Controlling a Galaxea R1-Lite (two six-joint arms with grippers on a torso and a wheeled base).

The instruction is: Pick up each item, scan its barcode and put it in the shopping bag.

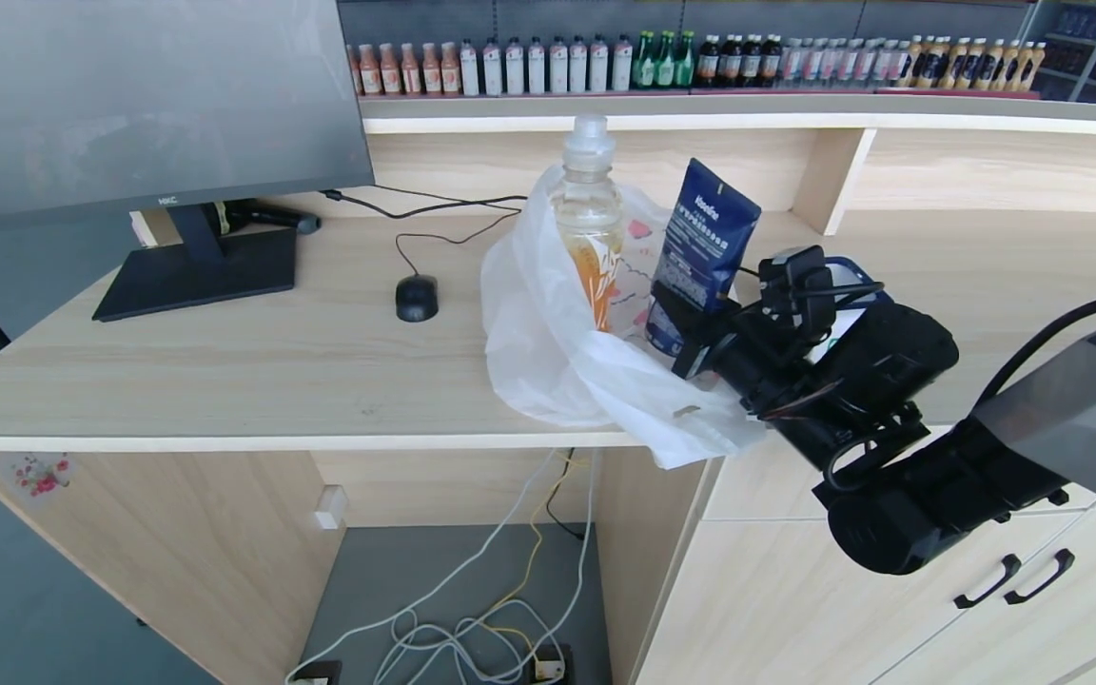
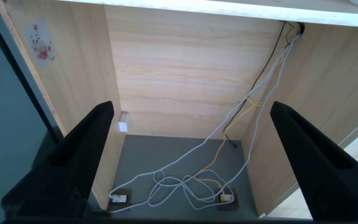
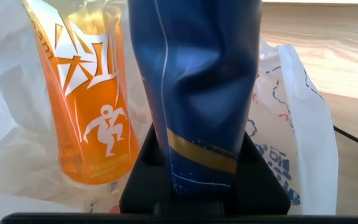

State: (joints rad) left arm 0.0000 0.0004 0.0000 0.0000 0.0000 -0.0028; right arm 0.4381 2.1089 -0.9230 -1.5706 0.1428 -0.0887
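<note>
Right gripper [image 1: 691,333] tight on blue pouch [image 1: 705,238], beside bottle [image 1: 588,209] in shopping bag [image 1: 548,352]

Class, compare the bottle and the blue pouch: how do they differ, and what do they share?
The bottle is clear, orange-labelled; the blue pouch is opaque. The bottle stands free in the shopping bag; the pouch is clamped by the right end effector. The bottle is round, the pouch flat. Both stand near upright.

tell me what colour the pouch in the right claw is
Dark blue pouch with a gold band, clearest in the right wrist view.
</note>
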